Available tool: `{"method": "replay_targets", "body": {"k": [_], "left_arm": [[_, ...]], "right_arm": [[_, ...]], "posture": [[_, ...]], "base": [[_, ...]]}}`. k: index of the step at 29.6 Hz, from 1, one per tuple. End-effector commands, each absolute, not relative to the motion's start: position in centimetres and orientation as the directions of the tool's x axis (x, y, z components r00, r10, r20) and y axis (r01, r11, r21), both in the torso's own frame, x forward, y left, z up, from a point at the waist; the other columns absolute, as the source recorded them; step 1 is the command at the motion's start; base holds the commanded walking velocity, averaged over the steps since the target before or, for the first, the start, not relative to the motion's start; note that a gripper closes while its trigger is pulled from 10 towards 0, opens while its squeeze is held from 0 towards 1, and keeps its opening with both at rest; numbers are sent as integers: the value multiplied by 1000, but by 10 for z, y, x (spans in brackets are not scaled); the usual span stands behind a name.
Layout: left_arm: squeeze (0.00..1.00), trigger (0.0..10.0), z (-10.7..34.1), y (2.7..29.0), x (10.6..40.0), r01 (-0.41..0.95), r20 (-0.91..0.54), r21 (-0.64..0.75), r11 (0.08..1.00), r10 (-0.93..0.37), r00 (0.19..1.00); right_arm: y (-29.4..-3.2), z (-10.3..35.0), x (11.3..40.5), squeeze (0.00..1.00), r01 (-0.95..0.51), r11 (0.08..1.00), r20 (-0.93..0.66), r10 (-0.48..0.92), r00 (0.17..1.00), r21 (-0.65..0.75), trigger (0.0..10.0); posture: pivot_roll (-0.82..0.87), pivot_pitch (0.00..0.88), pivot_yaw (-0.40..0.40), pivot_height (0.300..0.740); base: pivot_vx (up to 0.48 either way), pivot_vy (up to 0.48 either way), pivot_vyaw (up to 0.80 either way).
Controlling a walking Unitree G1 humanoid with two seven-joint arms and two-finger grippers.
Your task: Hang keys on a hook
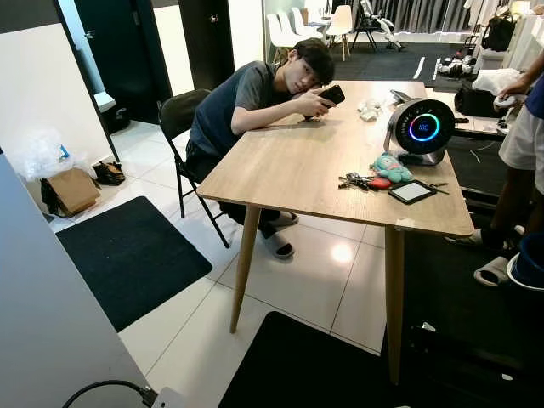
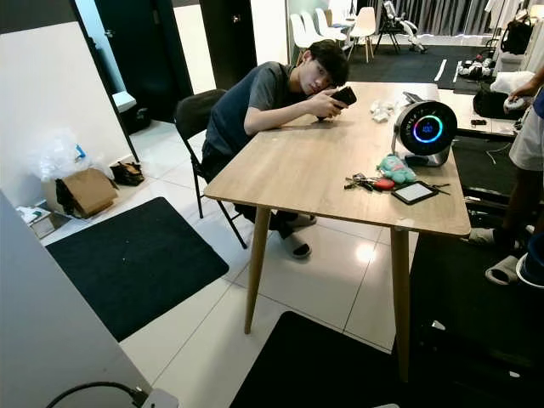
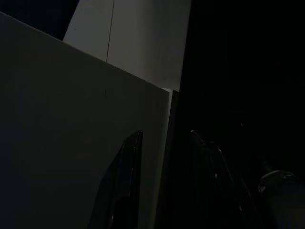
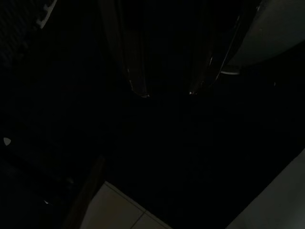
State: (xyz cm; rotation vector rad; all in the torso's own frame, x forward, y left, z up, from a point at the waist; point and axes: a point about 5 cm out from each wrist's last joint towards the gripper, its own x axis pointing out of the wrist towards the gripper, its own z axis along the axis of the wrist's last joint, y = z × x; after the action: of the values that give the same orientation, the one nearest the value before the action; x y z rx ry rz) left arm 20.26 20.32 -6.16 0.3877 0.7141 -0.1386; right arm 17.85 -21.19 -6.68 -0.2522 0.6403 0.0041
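A bunch of keys with a red tag lies on the wooden table, near its right front corner. Beside the keys are a teal plush toy and a small dark tablet. Both arms hang idle low down, well short of the table. In the dark left wrist view, my left gripper is open next to a pale panel, its fingers apart with nothing between them. My right gripper is open over a dark mat, also holding nothing.
A person sits at the table's far left side, holding a phone. A round speaker with a lit ring stands at the right. Another person stands further right. Black mats lie on the white tiles, and a grey panel rises close on my left.
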Motion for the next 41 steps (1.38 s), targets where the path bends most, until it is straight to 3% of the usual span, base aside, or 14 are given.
{"method": "replay_targets", "body": {"k": [1, 21, 41], "left_arm": [[0, 10000, -65, 205, 197, 255, -679, 300, 919, 18, 734], [0, 10000, -65, 207, 195, 248, -677, 302, 921, 24, 735], [0, 10000, -66, 206, 195, 249, -680, 300, 921, 23, 733]], "right_arm": [[-209, -70, 174, 0, -106, 966, -606, -60, 793, -235, 10000], [-208, -70, 174, 0, -106, 968, -609, -56, 791, -227, 10000], [-208, -70, 175, 0, -105, 970, -611, -54, 790, -221, 10000]], "posture": [[32, 119, 82, 740], [40, 120, 79, 740], [38, 119, 79, 740]], "base": [[0, 0, 0], [0, 0, 0], [0, 0, -800]]}}
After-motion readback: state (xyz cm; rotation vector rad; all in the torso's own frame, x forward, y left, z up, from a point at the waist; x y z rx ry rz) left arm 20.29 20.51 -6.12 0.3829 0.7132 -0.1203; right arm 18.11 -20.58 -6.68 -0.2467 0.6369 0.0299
